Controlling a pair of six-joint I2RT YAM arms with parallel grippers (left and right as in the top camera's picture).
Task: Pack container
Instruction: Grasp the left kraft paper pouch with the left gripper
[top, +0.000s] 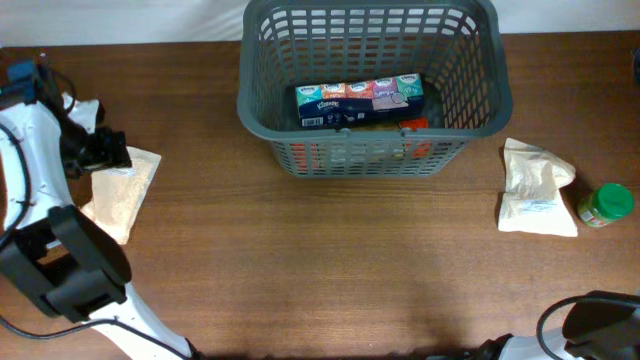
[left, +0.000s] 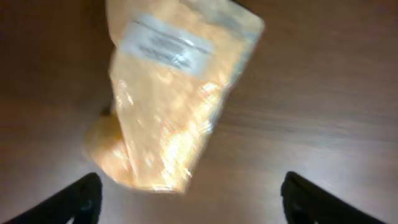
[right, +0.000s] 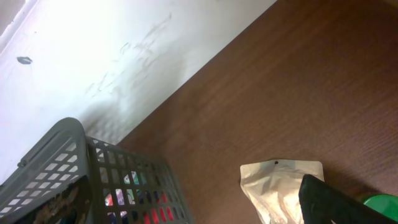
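Mostly hidden: my right gripper (right: 339, 200), cut off, grip unreadable. My left gripper (left: 198, 194) spread wide over blurred pouch (left: 168, 93). Dark grey lattice-walled container (top: 370, 152) at far edge of desk (top: 330, 260), centre.

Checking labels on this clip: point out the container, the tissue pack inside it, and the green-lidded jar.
container (top: 243, 90): overhead view, on its left rim.
tissue pack (top: 358, 100): overhead view, middle of its top face.
green-lidded jar (top: 610, 202): overhead view, centre of the lid.

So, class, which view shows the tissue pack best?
The overhead view: the tissue pack lies unobstructed inside the basket. The right wrist view catches only coloured glimpses through the slats; the left wrist view misses it.
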